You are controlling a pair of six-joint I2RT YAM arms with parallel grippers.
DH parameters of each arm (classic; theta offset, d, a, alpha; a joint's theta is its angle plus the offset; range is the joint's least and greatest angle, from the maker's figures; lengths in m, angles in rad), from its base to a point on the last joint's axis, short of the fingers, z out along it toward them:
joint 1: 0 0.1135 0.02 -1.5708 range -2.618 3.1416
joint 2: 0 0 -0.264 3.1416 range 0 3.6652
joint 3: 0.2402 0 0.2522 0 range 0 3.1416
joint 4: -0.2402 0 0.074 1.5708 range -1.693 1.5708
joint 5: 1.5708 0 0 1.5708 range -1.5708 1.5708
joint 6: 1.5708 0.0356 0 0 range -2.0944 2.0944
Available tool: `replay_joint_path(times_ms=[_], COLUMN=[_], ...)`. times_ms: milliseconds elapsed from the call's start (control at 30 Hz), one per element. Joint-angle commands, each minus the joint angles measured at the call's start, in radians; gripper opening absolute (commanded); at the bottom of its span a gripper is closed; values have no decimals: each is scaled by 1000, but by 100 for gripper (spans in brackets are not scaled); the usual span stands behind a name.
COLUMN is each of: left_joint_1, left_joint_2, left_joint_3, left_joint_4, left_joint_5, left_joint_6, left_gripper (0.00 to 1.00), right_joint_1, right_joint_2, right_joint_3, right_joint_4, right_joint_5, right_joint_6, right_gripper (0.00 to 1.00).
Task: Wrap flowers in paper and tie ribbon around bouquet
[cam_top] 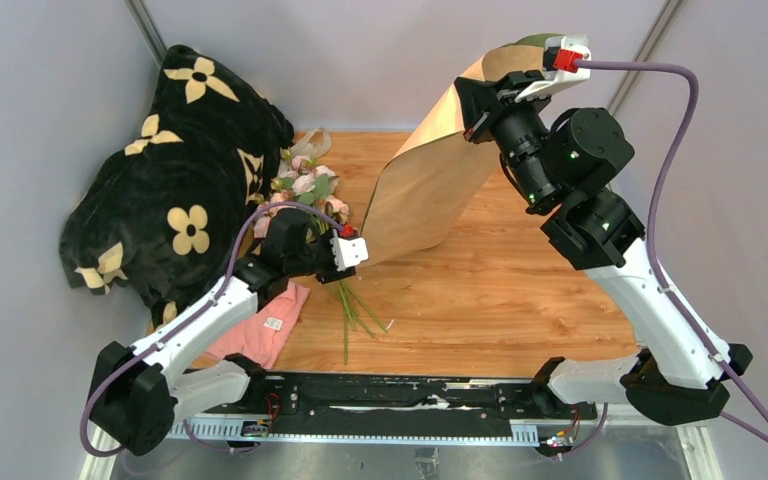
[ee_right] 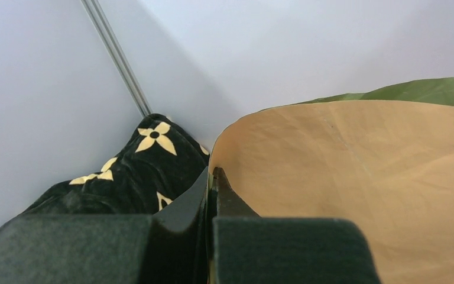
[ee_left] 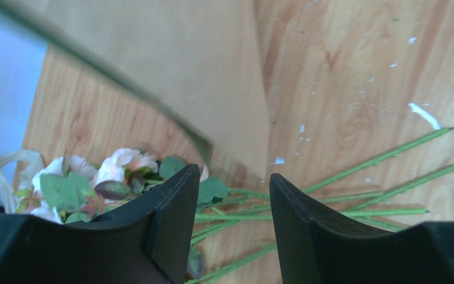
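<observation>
The paper (cam_top: 430,190) is peach-orange backed olive green, the flowers (cam_top: 305,185) pink and cream, the blanket (cam_top: 170,180) black with cream blossoms.

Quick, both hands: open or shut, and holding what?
Left hand: open, empty, over the flower stems.
Right hand: closed on the paper.

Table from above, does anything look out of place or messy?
Yes: a black blanket sits heaped on the left, a pink cloth lies crumpled beside it, and small white flecks litter the table near the flower stems.
</observation>
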Motion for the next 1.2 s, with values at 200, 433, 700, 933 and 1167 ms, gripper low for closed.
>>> replay_joint_path(times_ms=[200, 433, 700, 933, 1167], left_joint_1=[157, 157, 98, 92, 91], left_joint_2=[49, 109, 149, 215, 254], left_joint_3=[-60, -70, -66, -29, -11], left_joint_4=[245, 279, 298, 346, 347], left_joint_5=[258, 343, 306, 291, 271], left_joint_6=[101, 115, 111, 56, 93], left_gripper=[52, 55, 67, 42, 37], right_joint_1=[6, 6, 6, 6, 6], right_joint_2=[-15, -25, -38, -47, -41], right_joint_3=[38, 39, 36, 34, 36], right_joint_4=[-6, -6, -8, -10, -11], right_joint_5=[21, 33, 39, 38, 39], right_joint_6=[-32, -49, -56, -60, -65], right_gripper=[0, 0, 0, 0, 0])
